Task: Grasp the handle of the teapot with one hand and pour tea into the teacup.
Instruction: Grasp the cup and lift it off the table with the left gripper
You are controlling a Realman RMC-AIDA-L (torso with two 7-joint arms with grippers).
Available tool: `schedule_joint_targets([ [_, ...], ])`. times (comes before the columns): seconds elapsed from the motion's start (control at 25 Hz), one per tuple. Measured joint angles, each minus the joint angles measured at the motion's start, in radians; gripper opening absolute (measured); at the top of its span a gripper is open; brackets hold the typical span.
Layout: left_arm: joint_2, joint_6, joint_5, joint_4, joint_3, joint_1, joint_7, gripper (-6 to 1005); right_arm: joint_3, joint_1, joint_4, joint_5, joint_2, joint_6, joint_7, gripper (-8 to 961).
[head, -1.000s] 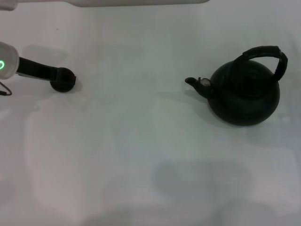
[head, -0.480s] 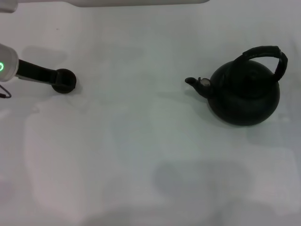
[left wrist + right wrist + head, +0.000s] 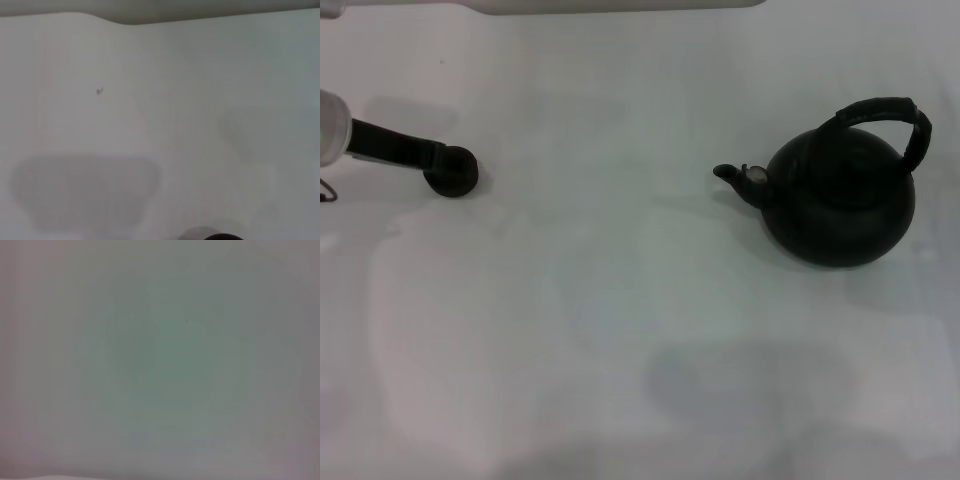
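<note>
So here's the layout from the head view. The teapot (image 3: 840, 205) sits upright on the white counter (image 3: 620, 320), over on the right side and a bit toward the far half. It's a big round black thing. The handle (image 3: 888, 112) arches up over its top and leans toward the right. Nothing is touching the handle or the pot. Its stubby spout (image 3: 726, 172) points left, across the open middle of the counter.

The teacup (image 3: 453, 173) is way over on the left, well apart from the teapot, at roughly the same depth. It's tiny next to the pot.

The left gripper (image 3: 432, 158) comes in from the left edge. Its pale body is cut off by the frame, and its dark front end stretches right until it meets the cup's left side. From this angle it looks like contact, but I honestly can't tell whether it's open, closed or actually gripping the cup.

The left wrist view is mostly bare counter with a soft grey shadow patch, a small dark speck (image 3: 99, 91), and a sliver of something dark and round at the picture's edge. Too little of it shows to say what it is.

The right gripper doesn't show up anywhere, and the right wrist view is just blank pale surface.
</note>
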Motion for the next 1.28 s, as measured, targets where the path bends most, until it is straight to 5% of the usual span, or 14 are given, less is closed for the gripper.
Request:
schedule_joint_targets([
  [0.96,-0.003,-0.009,-0.007,-0.005,0.000,0.001,0.036,721,0.000,-0.002,-0.001,0.000,0.000,-0.001,0.000,871],
  [1.28,-0.003,-0.012,-0.007,-0.006,0.000,0.001,0.034,832,0.000,-0.002,-0.003,0.000,0.002,-0.001,0.000,871],
])
